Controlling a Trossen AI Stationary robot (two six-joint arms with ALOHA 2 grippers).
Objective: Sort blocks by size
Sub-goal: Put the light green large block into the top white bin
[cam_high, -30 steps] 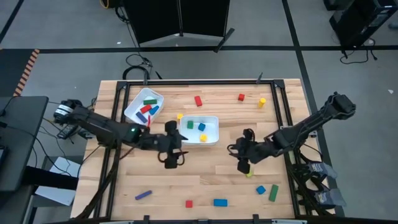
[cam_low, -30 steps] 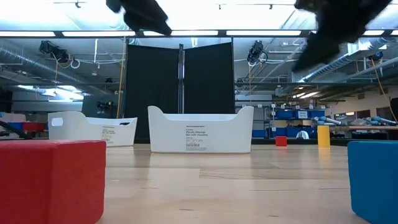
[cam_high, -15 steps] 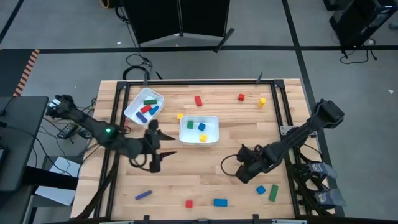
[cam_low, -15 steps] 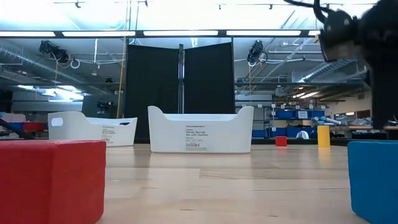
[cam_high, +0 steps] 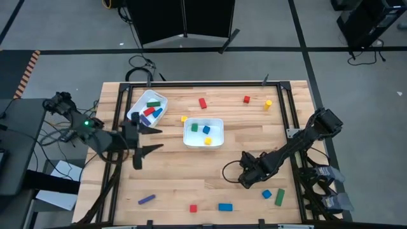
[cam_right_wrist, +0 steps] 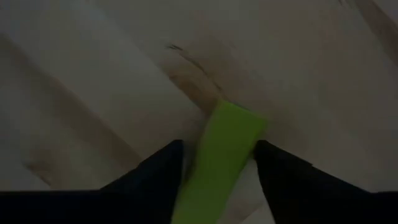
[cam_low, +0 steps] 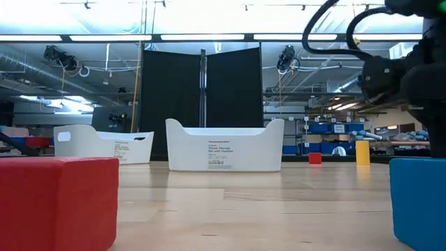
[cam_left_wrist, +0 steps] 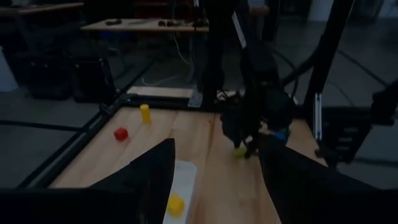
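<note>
A: Your right gripper (cam_right_wrist: 217, 163) has its fingers spread either side of a yellow-green block (cam_right_wrist: 224, 149) lying flat on the wooden table (cam_high: 191, 175), low by the right front.

B: Close off-centre and you'll skid it on the smooth planks. Left gripper (cam_high: 141, 138) waits open beside the trays (cam_high: 219, 130); the workshop behind looks cluttered

A wooden table (cam_high: 191, 184) with a dark metal frame (cam_high: 203, 83) round its edge stands on a grey floor. Two white storage trays sit on it: one square tray (cam_high: 216, 133) near the table's middle, the other tray (cam_high: 135, 109) tilted toward the far left corner. Beyond the table's far edge stands a black folding screen (cam_high: 181, 19).
</note>
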